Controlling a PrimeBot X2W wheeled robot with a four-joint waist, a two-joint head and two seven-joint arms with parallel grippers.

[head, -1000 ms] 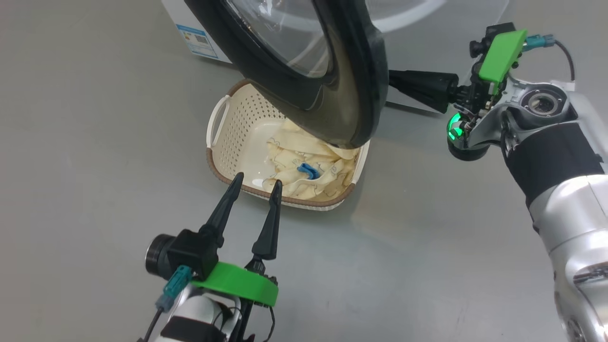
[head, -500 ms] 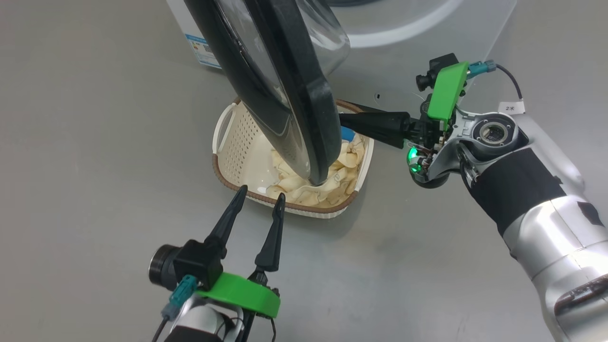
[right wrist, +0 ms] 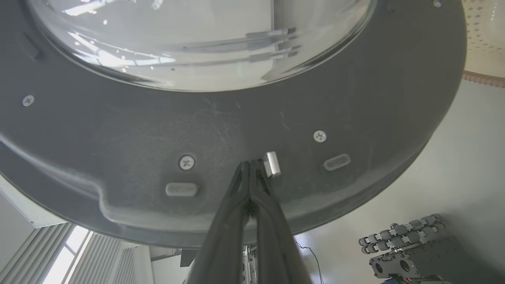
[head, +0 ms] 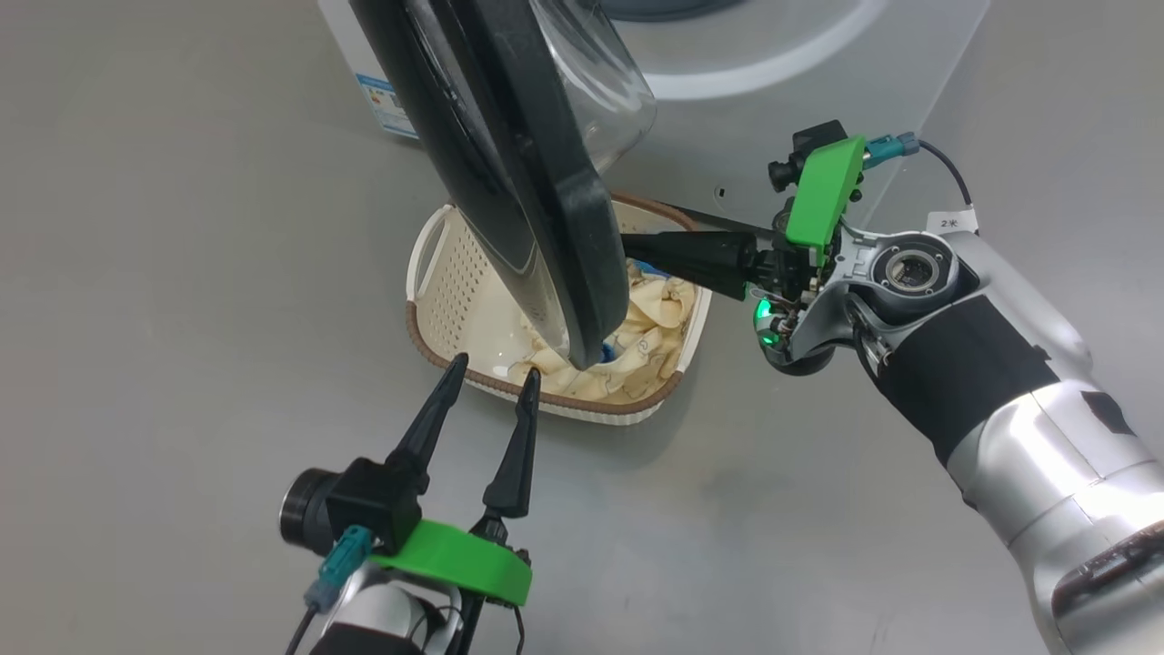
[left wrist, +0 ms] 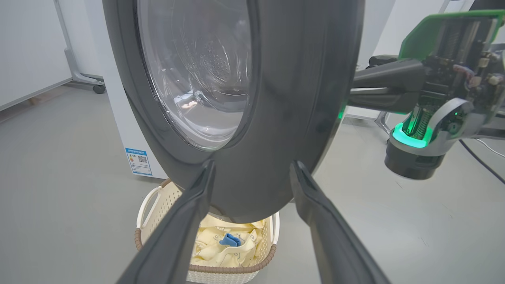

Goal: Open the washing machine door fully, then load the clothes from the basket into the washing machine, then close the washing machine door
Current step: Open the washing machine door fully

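Head view: the washing machine door (head: 518,200) stands part open and edge-on, running from 12 o'clock to centre, with the washing machine (head: 818,64) at 1 o'clock. Below it the basket (head: 455,273) sits on the floor, and the clothes (head: 650,332) lie in its 4 o'clock half. The left tool (head: 495,366), released and empty, points from 7 o'clock at the basket's near rim. The right tool (head: 641,248), clenched, reaches in from 3 o'clock, its tips hidden behind the door.

Left wrist view: the door hangs over the basket at 6 o'clock.

Right wrist view: the closed tips meet the door's inner rim just beside a small metal latch (right wrist: 272,163).
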